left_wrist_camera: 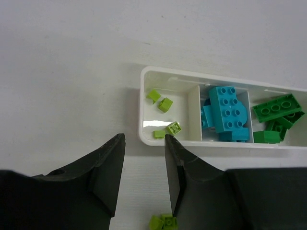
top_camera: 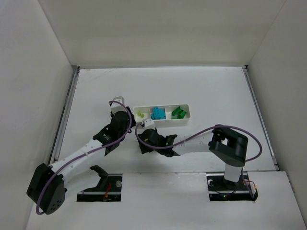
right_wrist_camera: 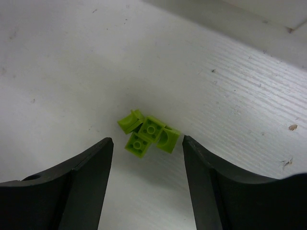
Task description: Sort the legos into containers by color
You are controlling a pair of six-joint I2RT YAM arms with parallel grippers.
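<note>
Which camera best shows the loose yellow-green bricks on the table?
Right wrist: the yellow-green cluster sits centred, close, studs clear. Left wrist catches only its edge at the frame bottom; in the top view I cannot make it out.

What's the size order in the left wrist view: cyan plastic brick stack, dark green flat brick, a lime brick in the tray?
Largest: cyan plastic brick stack
Then: dark green flat brick
Smallest: lime plastic brick

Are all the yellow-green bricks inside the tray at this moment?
No, a small cluster of yellow-green bricks lies on the table, outside the tray.
</note>
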